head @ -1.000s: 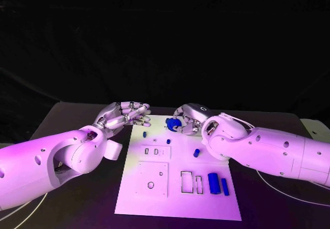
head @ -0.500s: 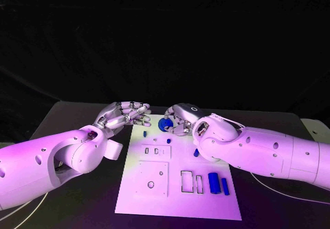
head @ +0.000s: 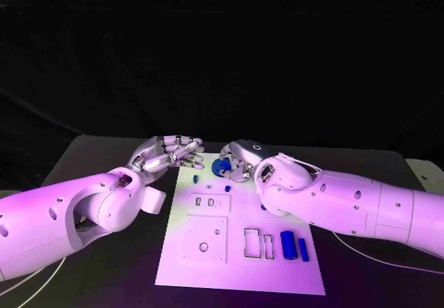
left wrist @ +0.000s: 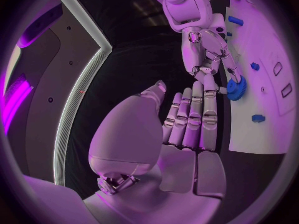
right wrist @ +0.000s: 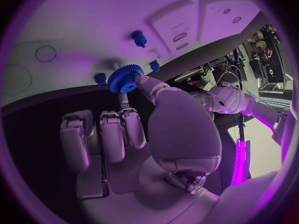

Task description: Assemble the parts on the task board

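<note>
Blue gear (head: 222,168) sits pinched in the fingertips of my right hand (head: 242,160), over the far edge of the white task board (head: 239,269). My left hand (head: 169,154) hovers just beside the board's far left corner, holding nothing, fingers half curled and apart. Two small blue pegs (head: 228,189) stand on the board near the gear; two blue bars (head: 294,246) lie nearer me, beside rectangular slots (head: 258,244).

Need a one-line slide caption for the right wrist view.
Right hand pinches a blue gear over the white task board, near small blue pegs.
</note>
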